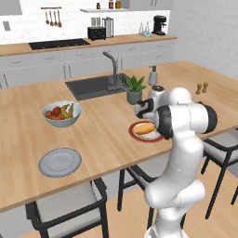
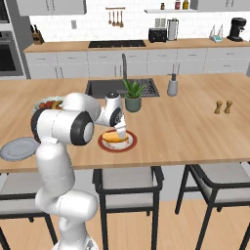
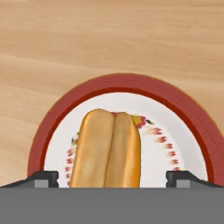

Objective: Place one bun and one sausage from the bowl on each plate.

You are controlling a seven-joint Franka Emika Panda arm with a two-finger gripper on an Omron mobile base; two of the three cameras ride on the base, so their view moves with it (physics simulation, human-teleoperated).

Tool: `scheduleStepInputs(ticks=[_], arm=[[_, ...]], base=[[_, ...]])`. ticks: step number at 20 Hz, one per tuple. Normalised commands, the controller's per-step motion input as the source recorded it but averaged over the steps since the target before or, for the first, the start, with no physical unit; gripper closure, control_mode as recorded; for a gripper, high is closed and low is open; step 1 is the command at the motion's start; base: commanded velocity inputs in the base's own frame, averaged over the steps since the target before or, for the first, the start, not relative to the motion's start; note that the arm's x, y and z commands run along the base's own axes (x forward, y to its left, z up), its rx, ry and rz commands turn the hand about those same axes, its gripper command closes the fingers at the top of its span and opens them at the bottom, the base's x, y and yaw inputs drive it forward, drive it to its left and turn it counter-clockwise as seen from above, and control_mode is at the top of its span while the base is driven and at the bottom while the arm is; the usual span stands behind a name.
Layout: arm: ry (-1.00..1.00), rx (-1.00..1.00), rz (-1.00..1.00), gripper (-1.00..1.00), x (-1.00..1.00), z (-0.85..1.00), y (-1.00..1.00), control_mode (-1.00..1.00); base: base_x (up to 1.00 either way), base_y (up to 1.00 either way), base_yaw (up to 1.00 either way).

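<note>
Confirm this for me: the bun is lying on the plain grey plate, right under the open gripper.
Not quite. The bun lies on the white plate with the red-brown rim, as the hand view shows, under the open gripper. The plain grey plate sits apart in the left base view with nothing on it.

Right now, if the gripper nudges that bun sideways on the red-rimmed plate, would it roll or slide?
The bun is long and rounded, so it would probably roll if pushed across its length. The plate looks smooth and shallow, so it might slide too. The gripper stands open astride it.
</note>
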Motion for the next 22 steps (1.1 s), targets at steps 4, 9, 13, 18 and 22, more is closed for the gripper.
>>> scheduleStepInputs(ticks=[4,9,13,18,22], arm=[[-0.29,0.0,0.02,-1.0,-1.0,0.02,-0.01,-1.0],[-0.15,-0.02,0.06,-1.0,-1.0,0.6,0.0,-1.0],[0.01,-0.02,0.06,-1.0,-1.0,1.0,0.11,-1.0],[0.12,-0.12,0.11,-1.0,-0.99,0.79,0.41,-1.0],[0.02,-0.15,0.22,-1.0,-0.82,0.03,0.43,-1.0]], base=[[0.0,0.0,0.0],[0.0,0.0,0.0],[0.0,0.0,0.0],[0.0,0.0,0.0],[0.0,0.0,0.0]])
